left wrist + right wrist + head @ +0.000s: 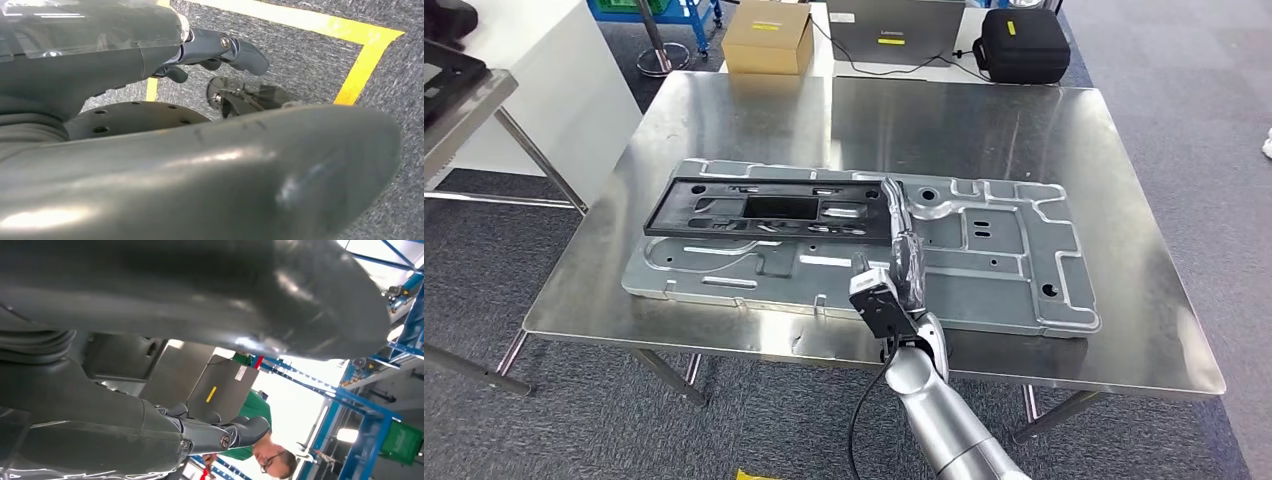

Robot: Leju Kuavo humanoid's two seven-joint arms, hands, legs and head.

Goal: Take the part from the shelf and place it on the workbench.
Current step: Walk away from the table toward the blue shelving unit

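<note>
While my right hand (902, 250) reached over the near edge of the bench (1124, 330), its fingers (894, 200) lay at the right end of the black plastic frame (769, 208); I couldn't tell whether they were pinching that end or only touching it. The frame lay flat on a big grey stamped metal panel (1014, 260), toward the panel's far left part, and that panel sat on the steel bench.

I judged the frame light but long and thin, with open cut-outs, so somewhat flexible and likely to droop or twist if held by one end alone. Plastic on smooth metal would probably slide easily. The best hold looked like a solid rail beside the central opening, not the thin tabs.

My left hand (220, 52) hung over grey carpet (310, 55) with yellow tape (362, 67), its fingers loosely curled and holding nothing.

At the back stood a cardboard box (768, 37), a laptop (894, 30) and a black case (1022, 45). In the right wrist view a person (257, 440) in green stood behind.
</note>
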